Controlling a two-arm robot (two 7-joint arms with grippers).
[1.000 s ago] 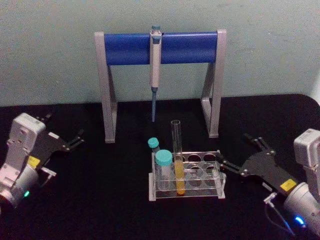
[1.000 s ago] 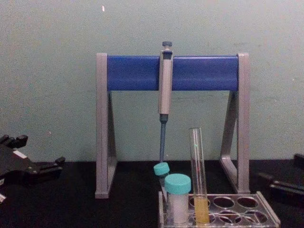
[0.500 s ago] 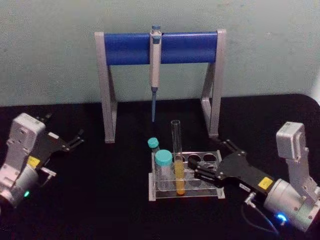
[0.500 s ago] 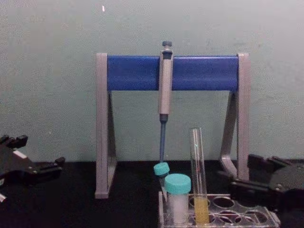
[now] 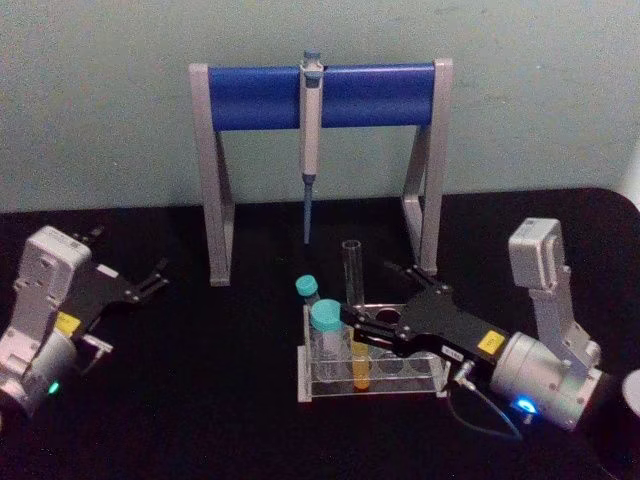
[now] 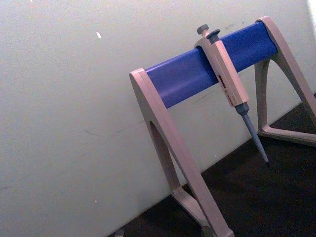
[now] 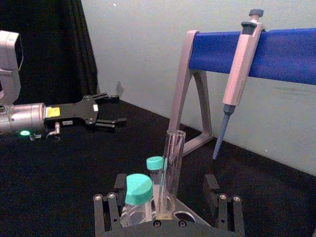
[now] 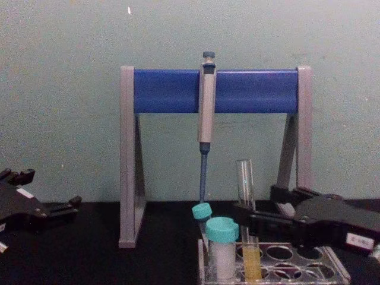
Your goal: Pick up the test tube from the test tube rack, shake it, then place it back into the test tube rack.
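Test tube (image 5: 351, 272): tall, slim, clear glass, no cap; upright in the front row of the test tube rack (image 5: 372, 393), second hole from the rack's left end; yellow-orange liquid in the lowest part, down within the rack; upper length clear, rising well above the rack's top plate.

Test tube rack: low, clear plastic, two rows of round holes; set on the black table (image 5: 200, 400).

Large vial (image 5: 326, 335): teal cap, white contents; in the rack's front left hole, just beside the tube.

Small vial (image 5: 307, 290): teal cap, leaning; at the rack's back left corner; cannot tell whether seated in a hole; contents not readable.

Right gripper (image 5: 367, 293): reaching in from the rack's right, above the rack's right-hand holes; fingers spread wide, one before the tube and one behind it, tube in the gap with space on both sides in the right wrist view; nothing gripped; near finger crossing in front of the tube's middle in the head view.

Pipette stand (image 5: 260, 97): grey legs, blue crossbar; behind the rack, legs wider apart than the rack.

Pipette (image 5: 310, 130): grey-blue, hung on the crossbar, tip down, behind the rack and well above the table.

Left gripper (image 5: 130, 252): well apart to the rack's left, low over the table; fingers parted, holding nothing.
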